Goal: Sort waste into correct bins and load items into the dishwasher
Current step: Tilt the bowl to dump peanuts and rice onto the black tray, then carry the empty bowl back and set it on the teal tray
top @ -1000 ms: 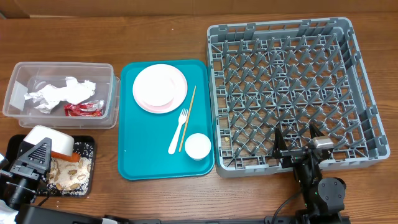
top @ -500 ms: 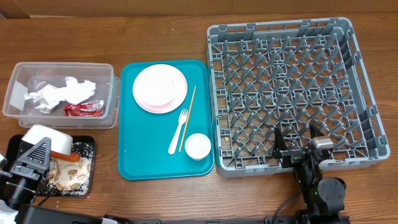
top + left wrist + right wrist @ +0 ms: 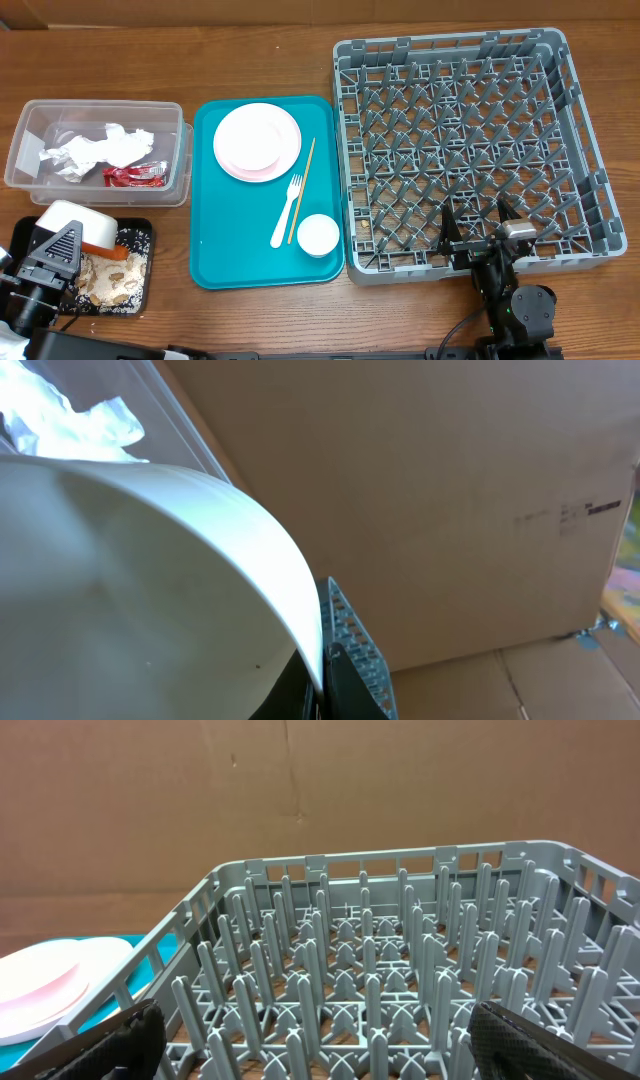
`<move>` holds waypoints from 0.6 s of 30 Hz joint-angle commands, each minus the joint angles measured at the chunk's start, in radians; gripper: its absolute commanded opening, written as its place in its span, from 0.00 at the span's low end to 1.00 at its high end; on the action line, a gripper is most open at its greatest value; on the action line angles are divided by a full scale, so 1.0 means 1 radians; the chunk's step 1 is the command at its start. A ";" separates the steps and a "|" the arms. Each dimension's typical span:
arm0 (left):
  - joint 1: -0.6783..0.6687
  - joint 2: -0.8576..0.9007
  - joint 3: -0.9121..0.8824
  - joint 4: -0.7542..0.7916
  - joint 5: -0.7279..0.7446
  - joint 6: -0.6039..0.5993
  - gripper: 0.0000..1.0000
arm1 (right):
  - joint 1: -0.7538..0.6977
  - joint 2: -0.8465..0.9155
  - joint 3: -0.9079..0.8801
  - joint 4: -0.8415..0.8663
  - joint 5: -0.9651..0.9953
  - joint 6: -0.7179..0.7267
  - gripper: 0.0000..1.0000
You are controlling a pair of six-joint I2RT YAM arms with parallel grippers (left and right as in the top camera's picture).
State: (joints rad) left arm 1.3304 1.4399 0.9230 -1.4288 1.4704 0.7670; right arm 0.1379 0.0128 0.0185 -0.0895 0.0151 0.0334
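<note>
At seven o'clock, nearest the table edge, the left gripper (image 3: 62, 240) was seen clamped on a white bowl (image 3: 78, 222), tipped over the black tray (image 3: 142, 290) where food scraps (image 3: 105, 275) were heaped. Emptying the bowl was judged the step in hand. Its inside looked clean from the wrist, so next it would have to be carried over to the dish rack (image 3: 450, 42) at two o'clock and stood between pegs.

At five o'clock the right gripper (image 3: 476, 222) was held wide open and empty over the rack's near wall.

Farther out, the cup (image 3: 318, 234), fork (image 3: 286, 213), chopsticks (image 3: 302, 190) and pink plate (image 3: 257, 141) were left waiting on the teal tray (image 3: 225, 265). At ten o'clock, napkins (image 3: 95, 150) and a red wrapper (image 3: 135, 174) lay in the clear tub (image 3: 30, 180).

Against the earlier frames, nothing was found moved.
</note>
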 commanded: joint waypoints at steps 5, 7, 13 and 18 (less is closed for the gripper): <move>-0.003 -0.015 -0.001 -0.018 0.019 -0.009 0.04 | 0.003 -0.008 -0.011 0.008 0.009 -0.001 1.00; -0.003 -0.014 -0.001 0.048 0.006 0.034 0.04 | 0.003 -0.008 -0.011 0.008 0.009 -0.001 1.00; -0.017 -0.008 -0.001 0.057 -0.015 -0.050 0.04 | 0.003 -0.008 -0.011 0.008 0.009 -0.001 1.00; -0.018 -0.008 -0.001 0.066 -0.016 -0.048 0.04 | 0.003 -0.008 -0.011 0.008 0.009 -0.001 1.00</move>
State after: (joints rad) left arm 1.3170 1.4391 0.9218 -1.3659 1.4540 0.7277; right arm 0.1383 0.0128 0.0185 -0.0895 0.0154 0.0334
